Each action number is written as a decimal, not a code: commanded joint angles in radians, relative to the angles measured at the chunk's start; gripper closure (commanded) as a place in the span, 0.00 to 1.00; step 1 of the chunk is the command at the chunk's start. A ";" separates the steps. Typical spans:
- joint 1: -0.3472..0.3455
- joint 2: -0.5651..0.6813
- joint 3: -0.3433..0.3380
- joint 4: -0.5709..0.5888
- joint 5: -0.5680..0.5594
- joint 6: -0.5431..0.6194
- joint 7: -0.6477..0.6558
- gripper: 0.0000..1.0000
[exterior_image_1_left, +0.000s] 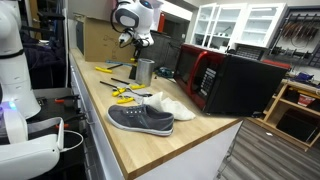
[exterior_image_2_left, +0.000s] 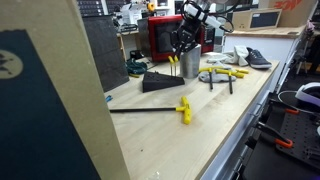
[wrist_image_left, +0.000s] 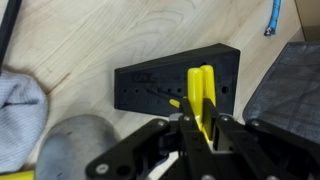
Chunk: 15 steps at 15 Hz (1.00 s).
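Note:
My gripper (wrist_image_left: 200, 135) is shut on a yellow-handled tool (wrist_image_left: 201, 92), whose two yellow handles stick out beyond the jaws. In the wrist view the tool hangs above a black wedge-shaped block with rows of holes (wrist_image_left: 160, 82). In both exterior views the gripper (exterior_image_1_left: 135, 42) (exterior_image_2_left: 185, 45) hovers beside a metal cup (exterior_image_1_left: 144, 71) (exterior_image_2_left: 189, 65) on the wooden bench. The black block (exterior_image_2_left: 160, 81) lies right beside the cup.
A grey shoe (exterior_image_1_left: 140, 118) and a white cloth (exterior_image_1_left: 172, 103) lie near the bench's front edge. Yellow-handled tools (exterior_image_1_left: 125, 92) (exterior_image_2_left: 222, 73) are scattered by the cup. A red and black microwave (exterior_image_1_left: 225, 78) stands behind. A yellow T-handle hex key (exterior_image_2_left: 184, 110) lies apart.

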 joint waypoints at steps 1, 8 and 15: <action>0.007 -0.003 0.001 -0.017 -0.020 0.022 0.025 0.96; 0.009 0.021 0.006 -0.018 0.031 0.061 0.022 0.96; 0.023 -0.012 0.019 -0.050 0.038 0.118 0.042 0.23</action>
